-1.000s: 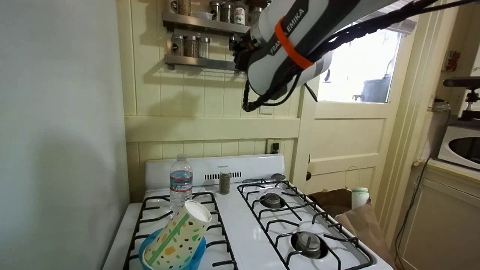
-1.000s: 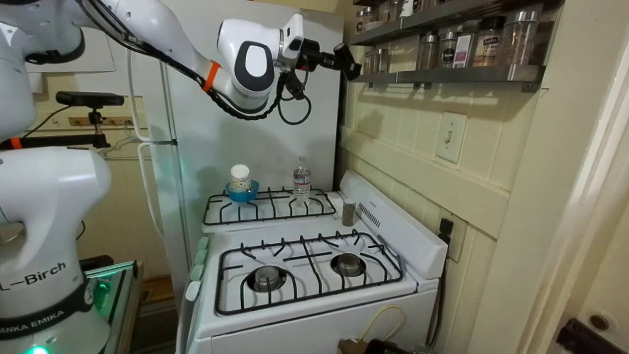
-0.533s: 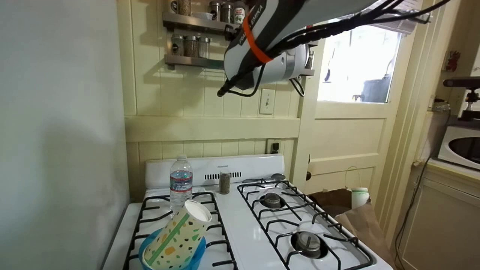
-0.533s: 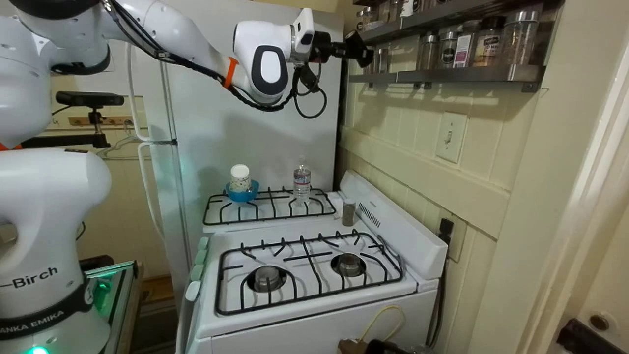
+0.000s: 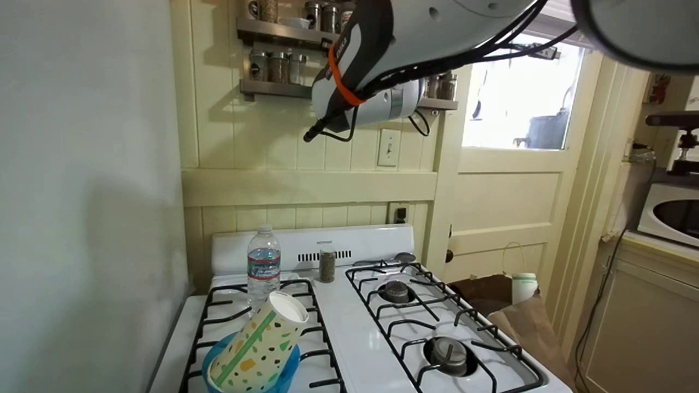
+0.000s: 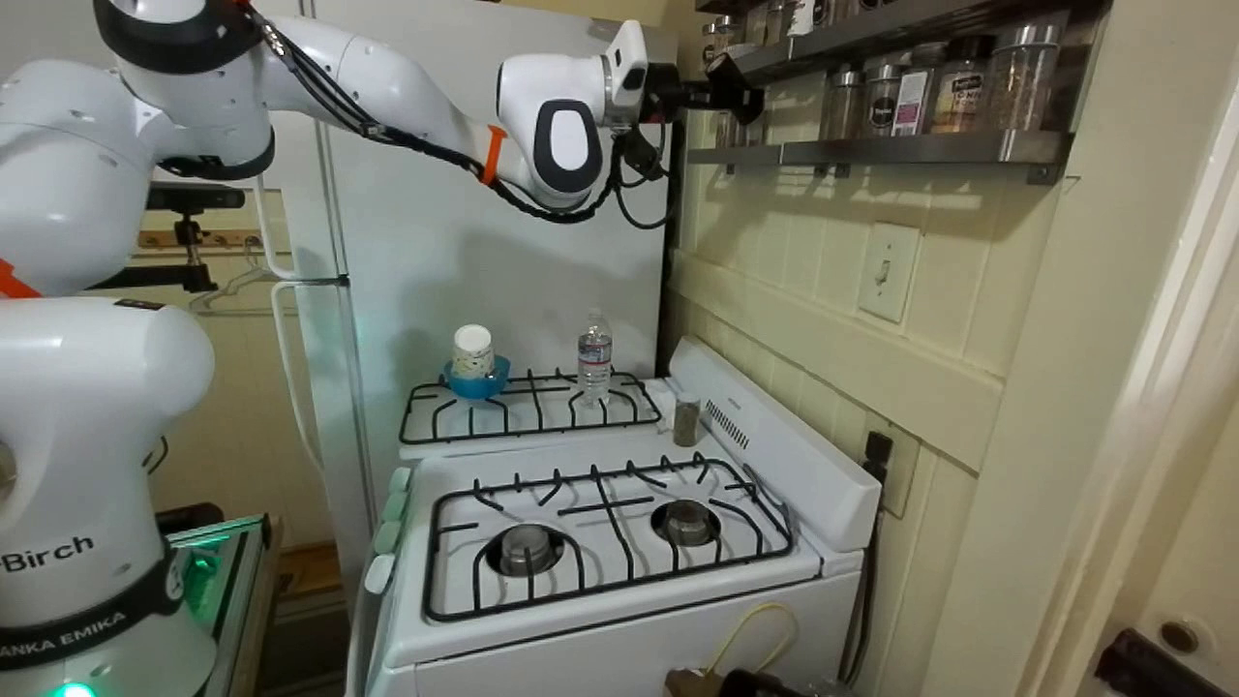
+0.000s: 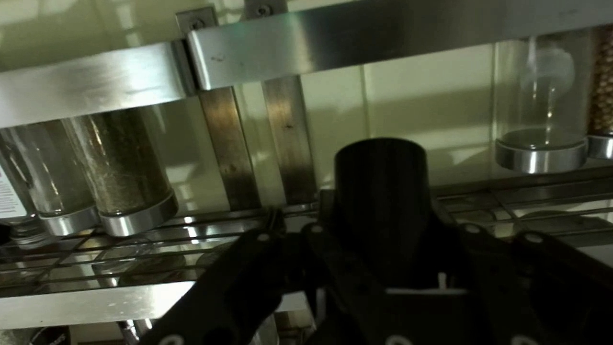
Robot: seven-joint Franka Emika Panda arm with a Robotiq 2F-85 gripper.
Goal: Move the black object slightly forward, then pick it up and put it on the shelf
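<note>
My gripper (image 7: 381, 213) is shut on the black object (image 7: 383, 177), a black cylinder standing between the finger pads in the wrist view. That view is upside down: jar lids point down. In an exterior view the gripper (image 6: 711, 95) holds the black object (image 6: 740, 89), tilted, at the near edge of the shelf (image 6: 920, 147). The shelf is a two-tier metal rack with front rails. In the wrist view the black object appears in front of a gap between jars, between the lower front rail (image 7: 335, 40) and the upper tier's wire base. Whether it touches the shelf cannot be told.
In the wrist view a herb jar (image 7: 129, 163) stands left of the gap and a clear jar (image 7: 541, 105) right. Below are the stove with black grates (image 6: 610, 542), a water bottle (image 5: 264, 265), a glass shaker (image 5: 326, 266) and a patterned cup (image 5: 256, 346) in a blue bowl.
My arm has moved toward the wall and along it, bringing the gripper and held black object up to the shelf. The things on the stove have not moved.
</note>
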